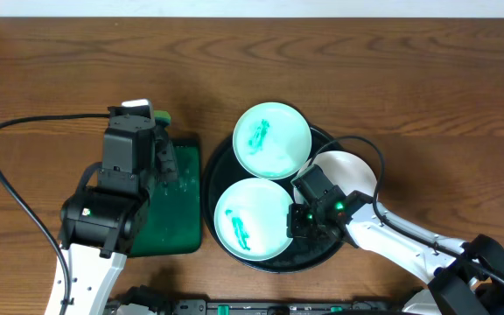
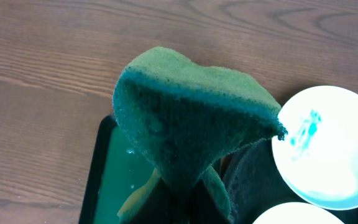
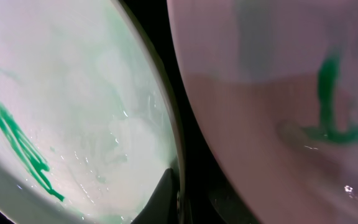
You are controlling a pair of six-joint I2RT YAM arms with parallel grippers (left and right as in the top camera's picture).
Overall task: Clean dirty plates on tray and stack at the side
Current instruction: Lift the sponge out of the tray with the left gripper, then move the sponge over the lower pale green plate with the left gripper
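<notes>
Firmly, the left gripper (image 1: pixel 166 162) clamps a green scouring sponge (image 2: pixel 191 118); the right gripper (image 1: pixel 298 222) sits at a smeared mint plate (image 1: pixel 250 219), grip unclear.

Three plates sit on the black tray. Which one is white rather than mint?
The right-hand plate on the tray is white; the upper plate and lower plate are pale mint with green smears.

Plates (image 1: pixel 272 140) lie in the tray (image 1: pixel 211 185), right of a smaller tray (image 1: pixel 178 213).
</notes>
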